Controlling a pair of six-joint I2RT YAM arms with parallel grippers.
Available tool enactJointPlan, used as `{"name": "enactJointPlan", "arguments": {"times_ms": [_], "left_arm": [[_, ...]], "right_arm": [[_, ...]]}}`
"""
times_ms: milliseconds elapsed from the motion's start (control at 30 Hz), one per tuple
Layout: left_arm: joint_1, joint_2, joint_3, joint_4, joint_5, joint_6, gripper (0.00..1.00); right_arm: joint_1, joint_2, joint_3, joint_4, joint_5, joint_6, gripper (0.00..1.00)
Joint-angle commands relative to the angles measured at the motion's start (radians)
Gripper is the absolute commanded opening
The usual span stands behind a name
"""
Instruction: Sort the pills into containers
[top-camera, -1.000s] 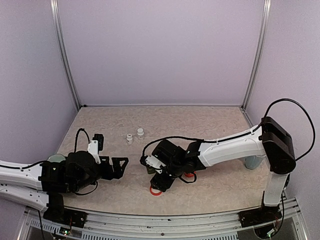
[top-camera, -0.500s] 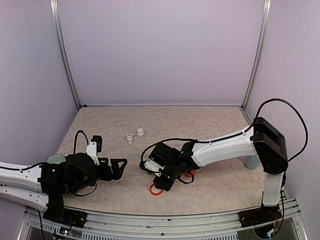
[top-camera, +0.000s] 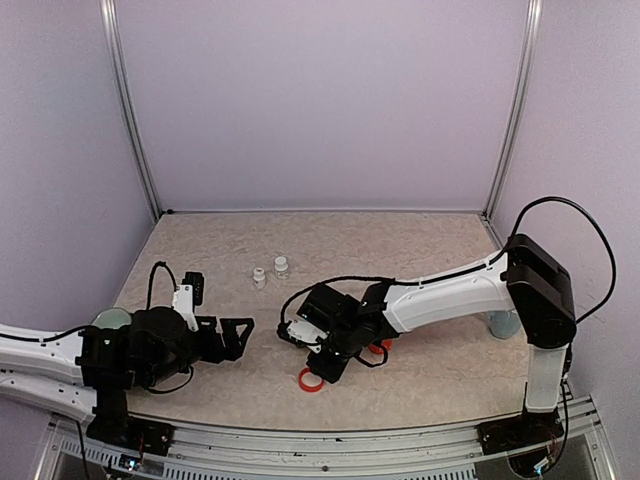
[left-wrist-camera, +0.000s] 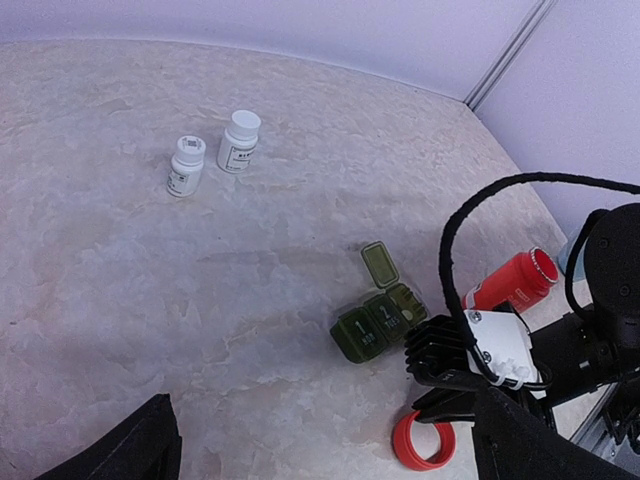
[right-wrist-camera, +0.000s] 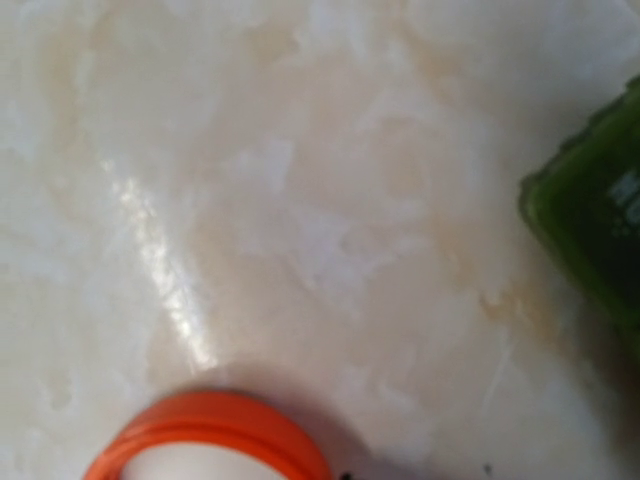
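Note:
The dark green containers (left-wrist-camera: 378, 322) lie near the middle of the table, with one lid (left-wrist-camera: 379, 265) flipped up and the two others closed. A pale speck shows in the open compartment; I cannot make out any pills clearly. My right gripper (top-camera: 322, 365) (left-wrist-camera: 440, 402) hovers low just right of the containers, above a red cap ring (top-camera: 311, 380) (right-wrist-camera: 210, 440). Its fingers are hidden in its own wrist view, which shows part of the ring and of a green container. My left gripper (top-camera: 240, 335) (left-wrist-camera: 325, 425) stands open and empty to the left, aimed at the containers (right-wrist-camera: 600, 240).
A red bottle (left-wrist-camera: 510, 280) stands upright behind the right gripper. Two small white bottles (top-camera: 259, 277) (top-camera: 281, 265) stand farther back. A pale blue mug (top-camera: 505, 322) sits at the right wall. A pale green object (top-camera: 110, 318) shows behind the left arm.
The right gripper has shut almost in place. The left arm has stayed put.

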Motion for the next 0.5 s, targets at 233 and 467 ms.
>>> {"name": "enactJointPlan", "arguments": {"times_ms": [233,467], "left_arm": [[-0.029,-0.056,-0.115,0.392,0.291,0.225,0.99],[-0.033,0.014,-0.11,0.703,0.533,0.564,0.99]], "right_arm": [[-0.105,-0.402,-0.247,0.376,-0.145,0.1,0.0],[-0.173,-0.621,-0.382,0.6,-0.252,0.272,0.0]]}}
